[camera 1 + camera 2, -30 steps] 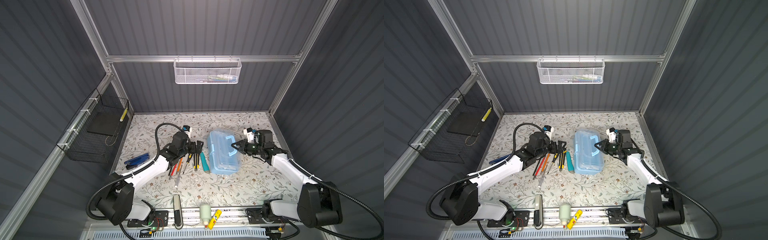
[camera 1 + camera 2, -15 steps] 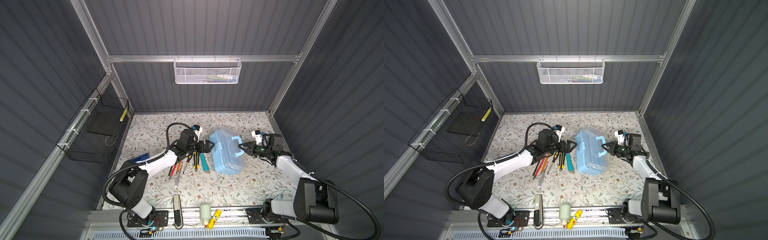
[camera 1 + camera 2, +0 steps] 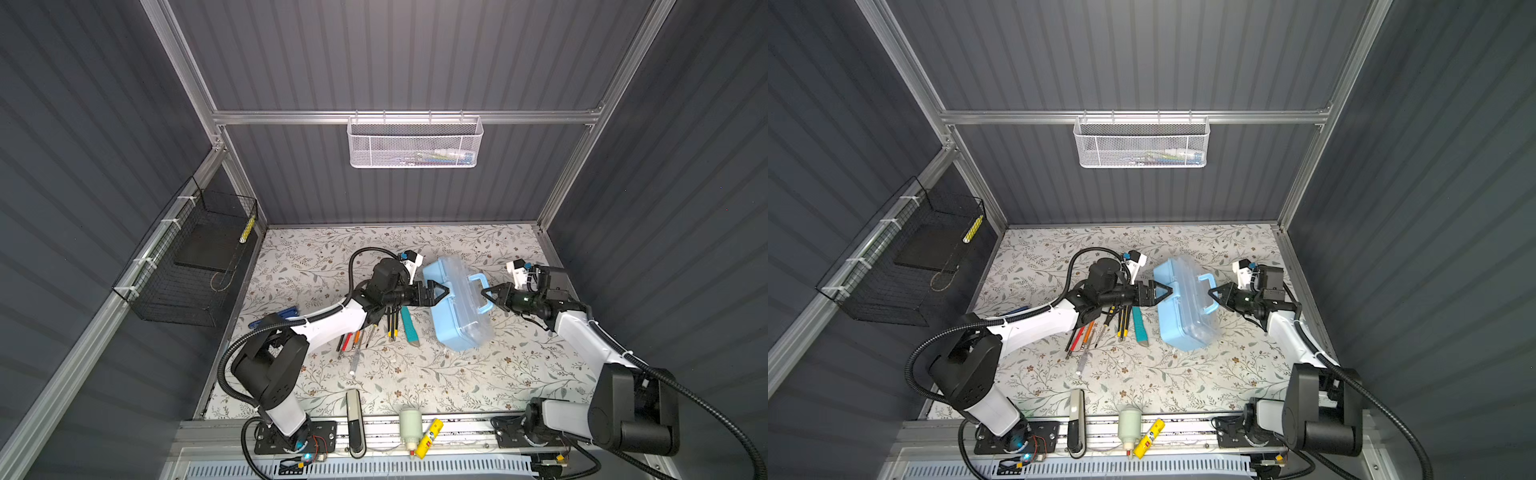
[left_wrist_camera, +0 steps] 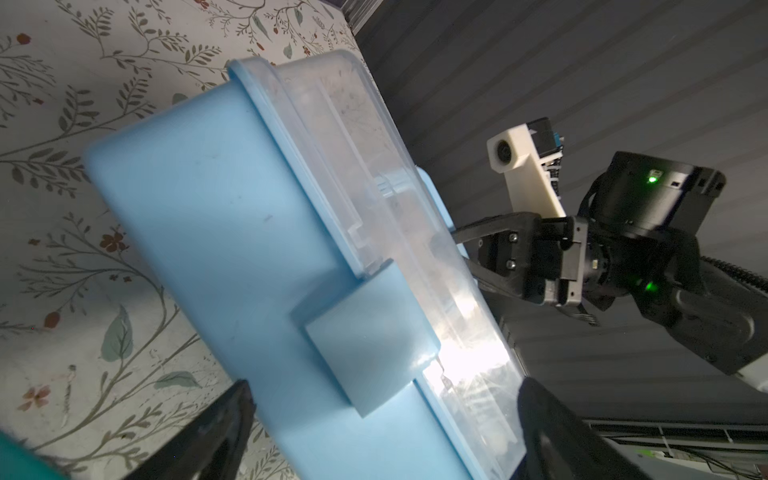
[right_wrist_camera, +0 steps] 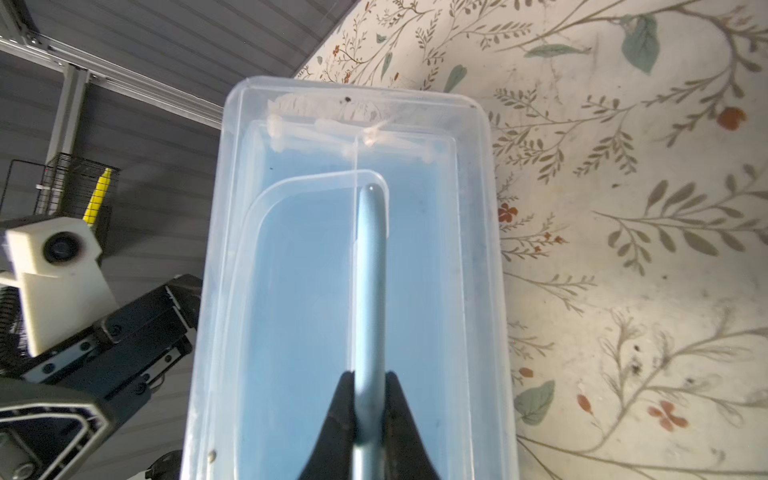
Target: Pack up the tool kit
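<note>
Right pincer (image 5: 370, 384) is clamping the handle (image 5: 370, 266) of the tool kit (image 3: 457, 309), coming in at the kit's 3 o'clock. Left pincer (image 3: 441, 293) is gaping wide, straddling the latch (image 4: 365, 345) side at 9 o'clock. Kit is sitting tipped mid-counter (image 3: 457, 386), lid shut. Loose screwdrivers (image 3: 365, 334) are lying at its 8 o'clock.

Dark grey ribbed wall panels (image 3: 395, 54) enclose the work cell on three sides, framed by aluminium rails (image 3: 291, 117). A floral-print tabletop (image 3: 316, 257) lies below; a white mesh basket (image 3: 414, 143) hangs at 12 o'clock, a black wire basket (image 3: 187, 270) at 9 o'clock.
</note>
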`<state>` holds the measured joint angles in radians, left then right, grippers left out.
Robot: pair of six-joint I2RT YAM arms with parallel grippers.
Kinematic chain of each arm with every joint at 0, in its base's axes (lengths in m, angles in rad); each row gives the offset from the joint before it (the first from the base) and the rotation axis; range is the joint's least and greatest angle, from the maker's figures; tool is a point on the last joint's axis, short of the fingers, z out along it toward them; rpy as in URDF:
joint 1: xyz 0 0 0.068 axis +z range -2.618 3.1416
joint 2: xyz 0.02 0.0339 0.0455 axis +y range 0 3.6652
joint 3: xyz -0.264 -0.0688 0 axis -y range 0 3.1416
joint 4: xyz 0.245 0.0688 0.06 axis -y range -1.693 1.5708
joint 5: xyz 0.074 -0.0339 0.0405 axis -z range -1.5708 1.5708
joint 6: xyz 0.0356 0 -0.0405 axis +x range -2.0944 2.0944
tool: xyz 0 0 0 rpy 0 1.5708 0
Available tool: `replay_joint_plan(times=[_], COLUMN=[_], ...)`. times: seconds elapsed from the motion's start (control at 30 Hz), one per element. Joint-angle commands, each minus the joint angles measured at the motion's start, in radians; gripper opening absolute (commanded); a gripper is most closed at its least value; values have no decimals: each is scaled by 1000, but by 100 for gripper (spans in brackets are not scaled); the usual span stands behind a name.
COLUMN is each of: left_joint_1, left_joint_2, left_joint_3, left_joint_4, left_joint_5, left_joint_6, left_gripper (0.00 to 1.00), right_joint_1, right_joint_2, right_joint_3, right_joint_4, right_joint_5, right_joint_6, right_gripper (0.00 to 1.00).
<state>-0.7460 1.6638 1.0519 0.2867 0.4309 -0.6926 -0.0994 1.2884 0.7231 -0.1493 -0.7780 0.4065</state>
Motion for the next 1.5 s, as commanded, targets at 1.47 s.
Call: replay_joint_plan(times=[1.47], left_joint_1=[-110], left_joint_2=[91], left_joint_3=[168], left_joint_4=[-186], left_joint_5=[-48], left_joint_6=[-114], left_gripper=[99], right_joint_1=[84], right_joint_2=[-104], right_joint_3=[-32], right_joint_4=[51], right_joint_5=[56], right_joint_6=[-80], right_gripper=[0])
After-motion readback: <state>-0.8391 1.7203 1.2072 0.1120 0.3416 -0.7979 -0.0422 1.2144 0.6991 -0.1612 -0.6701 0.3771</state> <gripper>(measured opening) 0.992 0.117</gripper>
